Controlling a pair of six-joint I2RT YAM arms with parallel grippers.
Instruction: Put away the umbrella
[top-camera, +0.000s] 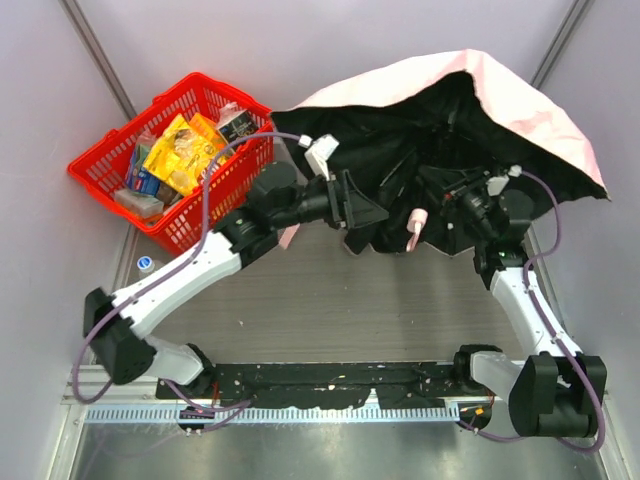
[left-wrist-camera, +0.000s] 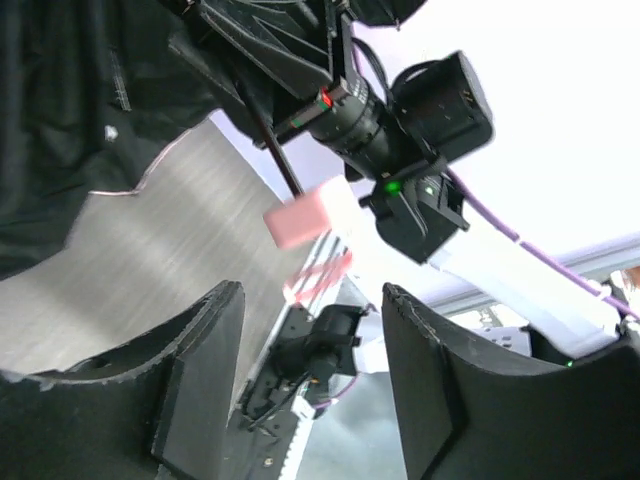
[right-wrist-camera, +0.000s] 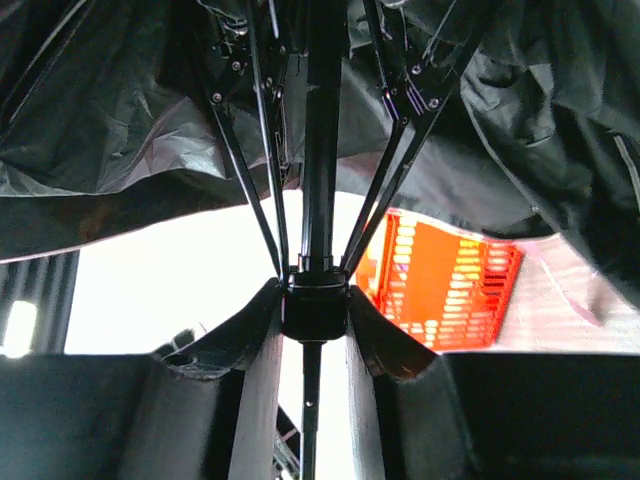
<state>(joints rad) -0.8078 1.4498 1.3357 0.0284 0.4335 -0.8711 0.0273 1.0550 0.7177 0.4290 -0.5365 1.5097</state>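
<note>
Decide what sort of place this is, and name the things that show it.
Probably a robotics lab test cell: left arm and right arm bolted to a rail at the table's near edge, plain pale walls around it, and staged props, a red basket of packets and an open umbrella.

The grey table (top-camera: 400, 300) bears the red basket (top-camera: 100, 172).
</note>
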